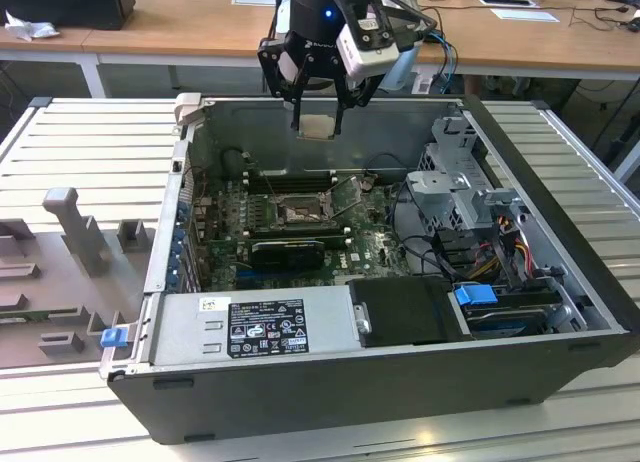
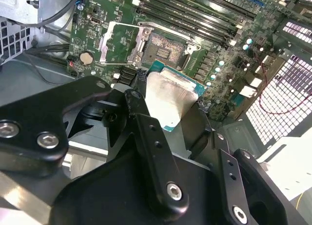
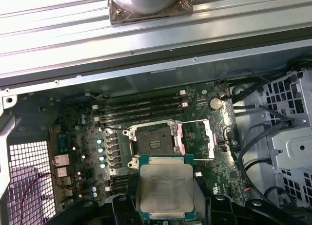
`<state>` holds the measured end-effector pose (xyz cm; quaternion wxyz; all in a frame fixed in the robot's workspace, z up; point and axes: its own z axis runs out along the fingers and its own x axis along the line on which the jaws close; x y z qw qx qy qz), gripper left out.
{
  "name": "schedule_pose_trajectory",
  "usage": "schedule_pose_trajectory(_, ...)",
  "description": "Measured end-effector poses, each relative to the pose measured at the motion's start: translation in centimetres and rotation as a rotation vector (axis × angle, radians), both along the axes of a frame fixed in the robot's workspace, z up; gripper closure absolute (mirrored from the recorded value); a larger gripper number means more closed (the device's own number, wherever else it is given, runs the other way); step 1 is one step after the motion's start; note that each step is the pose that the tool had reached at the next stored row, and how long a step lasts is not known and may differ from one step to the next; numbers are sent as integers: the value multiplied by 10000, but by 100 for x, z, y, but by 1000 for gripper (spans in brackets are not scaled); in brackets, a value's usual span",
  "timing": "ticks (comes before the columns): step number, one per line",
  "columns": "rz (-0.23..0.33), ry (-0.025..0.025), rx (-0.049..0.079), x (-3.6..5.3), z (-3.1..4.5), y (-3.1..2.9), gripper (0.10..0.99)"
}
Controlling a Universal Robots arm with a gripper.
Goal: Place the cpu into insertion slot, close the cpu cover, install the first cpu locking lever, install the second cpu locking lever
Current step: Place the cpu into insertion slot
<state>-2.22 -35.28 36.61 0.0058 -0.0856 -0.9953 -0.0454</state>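
Wooden desks (image 1: 150, 32) line the background, and in front of them a ribbed grey metal table (image 1: 90, 142) carries an open computer case (image 1: 400, 392) lying on its side. Seen in the exterior view, the gripper (image 1: 318, 120) hangs at twelve o'clock over the case, level with its far wall. Its black fingers (image 2: 146, 132) are drawn in only as far as the chip's width and clamp the cpu (image 1: 318, 126) by two opposite edges. The chip is held flat in the air, clear of the board. Both wrist views show its pale metal top and green rim (image 2: 168, 101) (image 3: 165, 186).

The insertion slot (image 1: 298, 214) sits on the green motherboard (image 1: 385, 247), toward six o'clock from the chip in the exterior view, with its dark centre bare. The cpu has not been set into it. The cpu cover (image 1: 347, 194) is swung open and stands at about two o'clock of the slot. In the first wrist view the slot (image 3: 153, 140) and the opened cover (image 3: 195, 137) lie side by side, touching at the hinge. The long black memory slots (image 3: 141, 108) run just beside the socket, and a coin cell (image 3: 215, 103) sits near the cover.

A labelled power supply (image 1: 255, 322) fills the case at seven o'clock, and a grey drive cage (image 1: 455, 182) stands at three o'clock. Out on the table at nine o'clock rests a grey fixture (image 1: 75, 227).
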Motion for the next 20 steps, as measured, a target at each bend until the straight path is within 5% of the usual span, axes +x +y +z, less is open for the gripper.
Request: schedule_pose_trajectory(20,-528,0,0,0,0,0,557)
